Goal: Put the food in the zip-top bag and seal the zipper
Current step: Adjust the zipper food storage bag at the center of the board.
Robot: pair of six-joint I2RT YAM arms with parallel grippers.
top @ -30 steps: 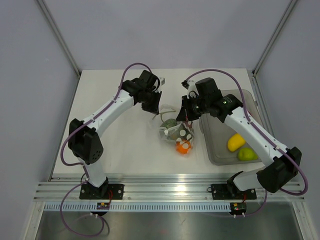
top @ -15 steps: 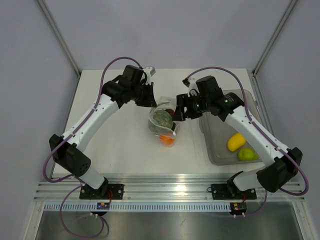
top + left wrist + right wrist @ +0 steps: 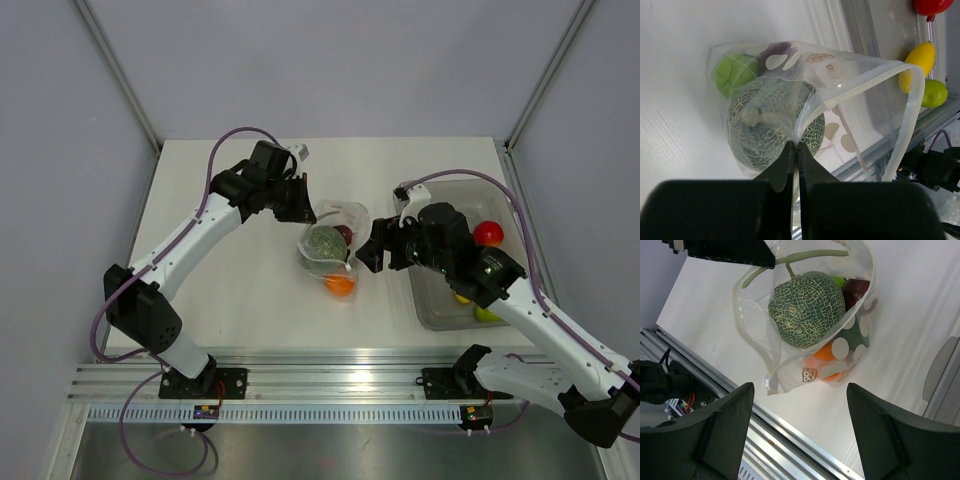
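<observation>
The right gripper, spread and empty, has backed off the zip-top bag; the left gripper pinches its rim, so the zipper gapes unsealed.

A white table sits inside a small booth. Pale grey walls stand behind it and on both sides. Thin metal posts go up at the back corners. Shiny metal rails run along the near edge. The light is soft and even.
</observation>
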